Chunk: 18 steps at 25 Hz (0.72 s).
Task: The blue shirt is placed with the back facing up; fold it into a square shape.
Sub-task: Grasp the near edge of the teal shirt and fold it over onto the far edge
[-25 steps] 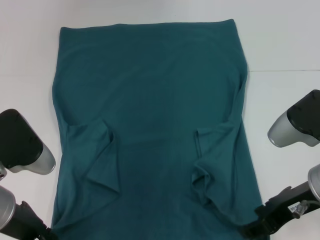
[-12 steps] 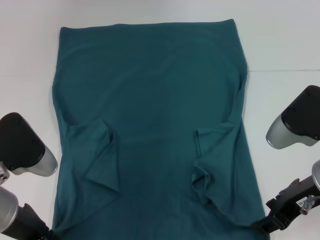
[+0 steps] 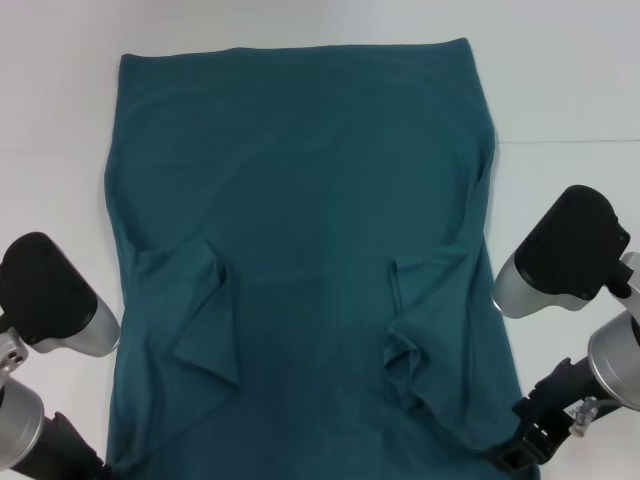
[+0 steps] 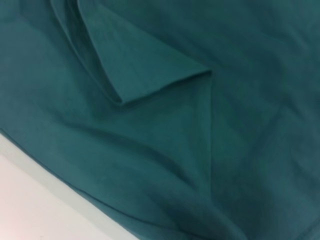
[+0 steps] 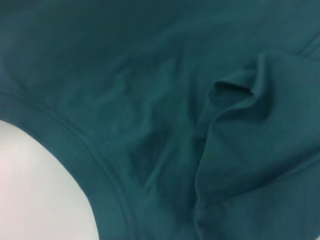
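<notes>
The blue shirt (image 3: 300,230) lies flat on the white table (image 3: 560,80), plain side up. Both sleeves are folded inward: the left sleeve (image 3: 205,335) lies as a flat flap, the right sleeve (image 3: 430,340) is bunched. My left gripper (image 3: 75,462) is at the shirt's near left corner, mostly cut off by the picture's edge. At the near right corner, my right gripper (image 3: 515,452) sits low on the cloth's edge. The left wrist view shows the flat sleeve flap (image 4: 150,65) close up. The right wrist view shows the crumpled sleeve (image 5: 250,125) and a curved hem (image 5: 75,140).
Bare white table surrounds the shirt on the far side and on both sides. Table also shows past the shirt's edge in the left wrist view (image 4: 30,210) and in the right wrist view (image 5: 35,185). My arm housings (image 3: 50,300) (image 3: 560,250) hang beside the shirt's near half.
The right arm has swung inward toward the shirt's right edge, and its gripper has shifted along the near right corner. The left arm has sunk slightly lower. The shirt lies unchanged.
</notes>
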Motion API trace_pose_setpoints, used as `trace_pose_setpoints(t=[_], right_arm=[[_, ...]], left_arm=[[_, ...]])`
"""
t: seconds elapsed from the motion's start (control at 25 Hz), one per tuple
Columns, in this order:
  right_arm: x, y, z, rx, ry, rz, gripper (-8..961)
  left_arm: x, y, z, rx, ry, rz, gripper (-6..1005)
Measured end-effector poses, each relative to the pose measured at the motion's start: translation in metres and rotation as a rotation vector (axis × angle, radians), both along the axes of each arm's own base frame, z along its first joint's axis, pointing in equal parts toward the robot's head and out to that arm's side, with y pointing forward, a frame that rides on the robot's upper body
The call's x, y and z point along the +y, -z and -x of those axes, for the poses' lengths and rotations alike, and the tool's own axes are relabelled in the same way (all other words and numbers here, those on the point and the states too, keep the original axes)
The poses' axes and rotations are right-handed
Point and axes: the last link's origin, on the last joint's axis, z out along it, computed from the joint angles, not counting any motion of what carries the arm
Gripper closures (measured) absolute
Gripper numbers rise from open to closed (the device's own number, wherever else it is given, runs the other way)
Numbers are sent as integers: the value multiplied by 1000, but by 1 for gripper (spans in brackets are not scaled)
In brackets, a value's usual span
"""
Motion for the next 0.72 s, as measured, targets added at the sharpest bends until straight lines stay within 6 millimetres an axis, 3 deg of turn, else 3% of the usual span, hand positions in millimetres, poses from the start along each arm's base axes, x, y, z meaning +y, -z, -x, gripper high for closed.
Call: trace_pose_setpoints(t=[0.6,0.72], right_arm=[[8,16,-1,-55,-33,10,336],[7,18,-2,-59,-31,17,439]], left_arm=[[3,1,-2,-2,10,-4,963],[3,1,-1,-2,8,-4,963]])
